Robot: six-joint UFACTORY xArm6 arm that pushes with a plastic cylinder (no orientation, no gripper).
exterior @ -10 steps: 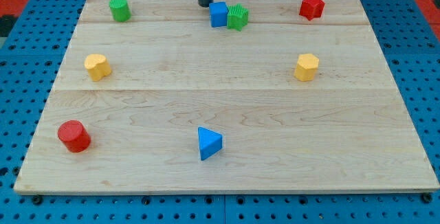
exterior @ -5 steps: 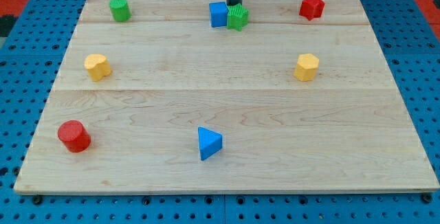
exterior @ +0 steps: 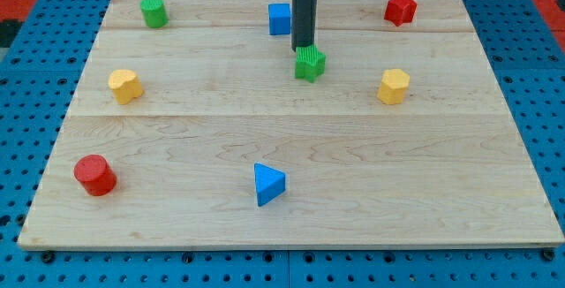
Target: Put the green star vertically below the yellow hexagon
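Observation:
The green star [exterior: 309, 63] sits on the wooden board [exterior: 291, 182], a little above the middle. My tip [exterior: 303, 49] touches the star's upper edge, with the rod rising toward the view's top. The yellow hexagon [exterior: 394, 86] lies to the right of the star and slightly lower. The blue cube [exterior: 280, 18] stands just left of the rod, above the star.
A green cylinder [exterior: 154, 11] is at the top left and a red star [exterior: 400, 8] at the top right. A yellow block [exterior: 124, 86] is at the left, a red cylinder [exterior: 94, 175] at the bottom left, a blue triangle [exterior: 268, 184] at the bottom middle.
My tip moved right past the blue cube, then down the view, pushing the green star away from the cube toward the board's middle. The other blocks have not moved.

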